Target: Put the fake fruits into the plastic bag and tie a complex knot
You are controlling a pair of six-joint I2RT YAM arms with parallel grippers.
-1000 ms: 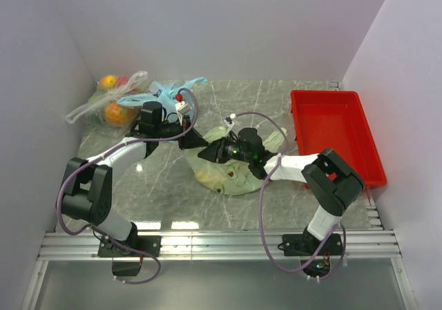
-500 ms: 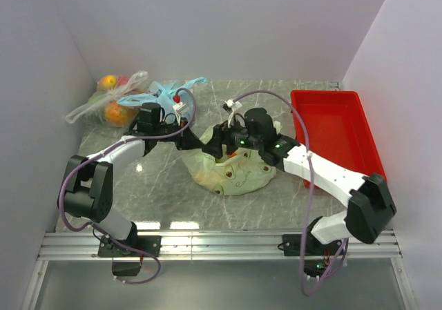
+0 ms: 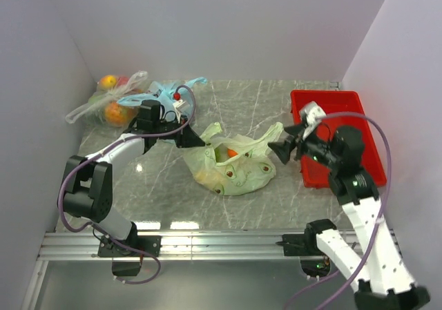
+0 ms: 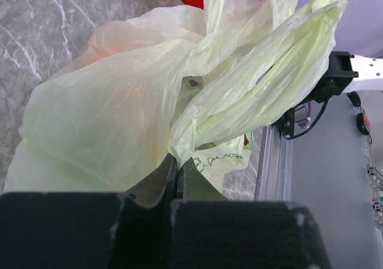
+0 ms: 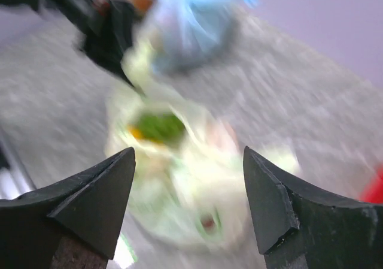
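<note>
**Bag held by one side only: risk to the mouth and the knot**

Top external view. The thin, translucent pale green plastic bag (image 3: pixel 238 175) lies mid-way across the grey marbled table (image 3: pixel 159 186). The left gripper (image 3: pixel 191 139) is clamped on the bag's upper left edge. The right gripper (image 3: pixel 282 150) hangs just beside the bag's right handle, at the edge of the red plastic tray (image 3: pixel 345 113), with its jaws spread and nothing in them. One orange fake fruit (image 3: pixel 233 152) shows in the bag's mouth; how many fruits are inside cannot be confirmed.

Left wrist view. The fingers (image 4: pixel 158 182) are closed tight on a narrow pinch of the bag's film (image 4: pixel 108 119). Judgement: so small a bite on film this thin could slip or tear if the arm pulls hard.

Right wrist view. The picture is smeared. The fingers (image 5: pixel 96 203) stand wide apart and hold nothing. The bag (image 5: pixel 197 179) lies beyond them, with a green patch (image 5: pixel 158 126) in its mouth, probably the grape bunch. Judgement: the unheld right handle may sag. A reach for it could then seize body film instead of the loop, or nudge the bag so that fruit rolls out. Either fault would spoil the knot.
</note>
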